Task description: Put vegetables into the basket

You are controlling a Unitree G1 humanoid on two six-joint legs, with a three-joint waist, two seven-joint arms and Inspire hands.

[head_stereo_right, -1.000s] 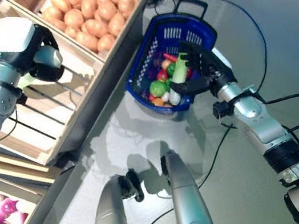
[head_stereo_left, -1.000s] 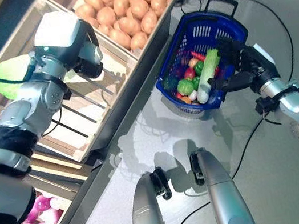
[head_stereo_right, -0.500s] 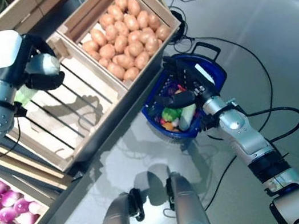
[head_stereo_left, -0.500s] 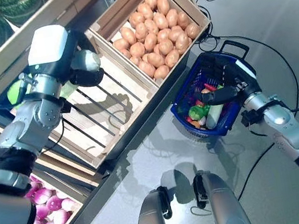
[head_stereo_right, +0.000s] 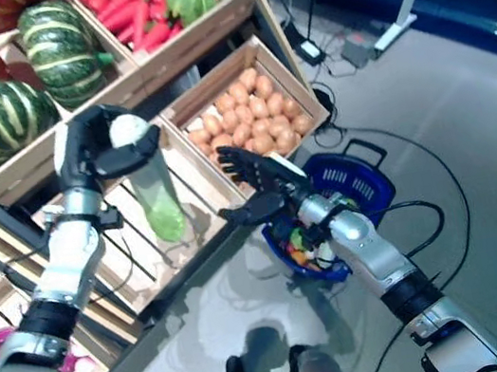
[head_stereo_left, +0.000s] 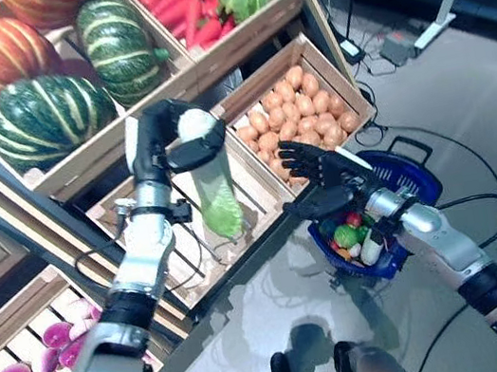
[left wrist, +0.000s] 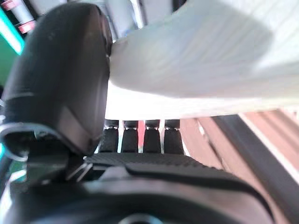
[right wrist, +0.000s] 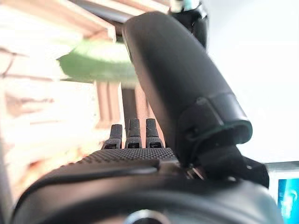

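Gripping a pale green cabbage [head_stereo_left: 212,187] by its white end, the left hand [head_stereo_left: 166,141] holds it hanging leaf-down above a slatted crate [head_stereo_left: 246,184]. Right hand [head_stereo_left: 321,176], fingers spread, holds nothing, hovering beside the cabbage, well up and to the left of the blue basket [head_stereo_left: 412,188] of vegetables [head_stereo_left: 348,232].

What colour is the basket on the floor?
Blue basket with a black handle, clearest in the left eye view.
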